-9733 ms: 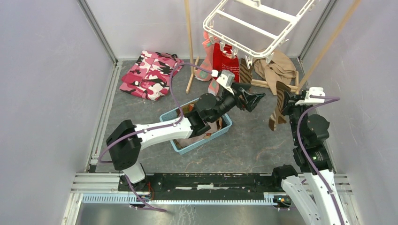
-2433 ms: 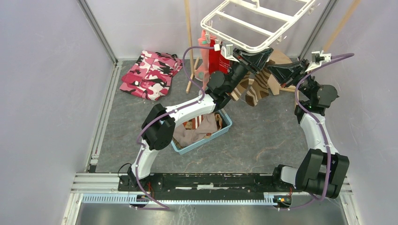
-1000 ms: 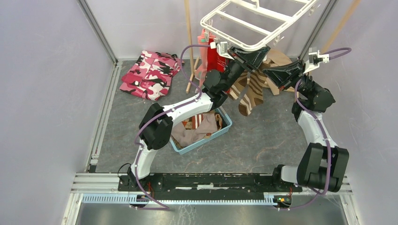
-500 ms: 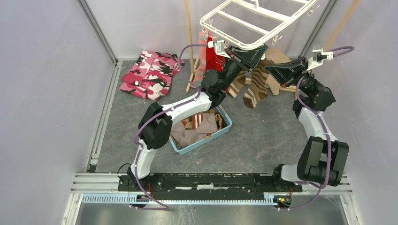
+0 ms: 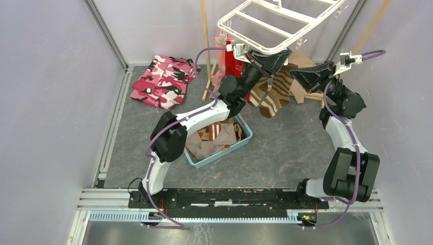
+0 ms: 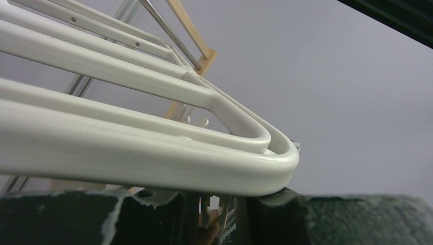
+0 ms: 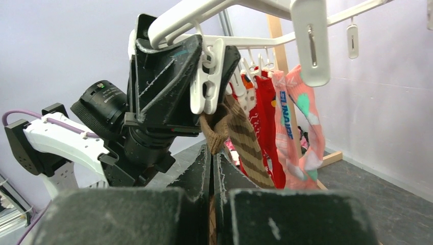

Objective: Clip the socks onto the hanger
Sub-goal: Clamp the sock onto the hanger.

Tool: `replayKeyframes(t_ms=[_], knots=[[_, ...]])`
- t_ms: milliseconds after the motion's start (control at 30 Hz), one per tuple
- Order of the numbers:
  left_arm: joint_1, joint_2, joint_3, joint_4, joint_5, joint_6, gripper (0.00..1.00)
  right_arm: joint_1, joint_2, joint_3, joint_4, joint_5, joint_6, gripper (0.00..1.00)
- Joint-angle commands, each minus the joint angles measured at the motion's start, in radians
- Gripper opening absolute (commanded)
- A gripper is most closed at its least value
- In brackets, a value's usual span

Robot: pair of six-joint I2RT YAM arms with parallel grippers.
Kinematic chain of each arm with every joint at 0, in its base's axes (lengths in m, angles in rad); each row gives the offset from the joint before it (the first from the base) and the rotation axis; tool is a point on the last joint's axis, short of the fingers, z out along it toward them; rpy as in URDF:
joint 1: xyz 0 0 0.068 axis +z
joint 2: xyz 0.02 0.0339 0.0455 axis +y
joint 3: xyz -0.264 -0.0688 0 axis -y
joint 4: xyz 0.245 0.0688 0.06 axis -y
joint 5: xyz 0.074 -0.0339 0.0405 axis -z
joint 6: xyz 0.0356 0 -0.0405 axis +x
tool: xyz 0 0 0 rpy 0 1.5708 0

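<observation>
Right wrist view: right gripper (image 7: 211, 155) at the bottom edge, fingers pressed together on the brown sock (image 7: 249, 148), which rises from between them. The sock's plain brown cuff reaches the lower end of a white peg (image 7: 206, 87); whether the peg bites it cannot be told. Left gripper (image 7: 204, 71) is clamped on that peg, one black finger on each side. The peg hangs from the rim of the hanger (image 7: 240, 38). Further along the same rim hang the red socks (image 7: 265, 117), then the pink socks (image 7: 301, 127) with teal and white patches, all clipped and hanging straight down. Left wrist view: the hanger's rounded corner (image 6: 265, 153) lies directly above the dark fingers (image 6: 347, 219). Top view: both arms are raised to the hanger's near edge (image 5: 240, 31), with the left gripper (image 5: 269, 58) under the rim, the right gripper (image 5: 301, 76) just beside it to the right, and the brown sock (image 5: 275, 94) draped between and below them. A blue basket (image 5: 220, 154) with cloth inside stands on the floor under the left arm. A camouflage garment (image 5: 162, 81) lies at the far left. A wooden pole (image 5: 205, 41) stands upright, left of the hanger.
</observation>
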Motion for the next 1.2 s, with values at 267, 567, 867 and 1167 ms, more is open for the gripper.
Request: replayKeyframes(t_ms=[267, 567, 867, 1167], knots=[[0.013, -0.058, 0.007, 0.036, 0.001, -0.044, 0.02, -0.012, -0.037, 0.065, 0.003, 0.012, -0.026, 0.00], [0.015, -0.046, 0.033, 0.020, 0.005, -0.029, 0.02, -0.012, -0.092, 0.019, 0.012, -0.028, -0.020, 0.00], [0.016, -0.049, 0.041, 0.025, 0.026, -0.038, 0.02, -0.011, -0.191, 0.012, -0.436, -0.040, -0.352, 0.00], [0.016, -0.054, 0.032, 0.029, 0.032, -0.047, 0.02, 0.018, -0.254, 0.056, -0.831, -0.036, -0.678, 0.00]])
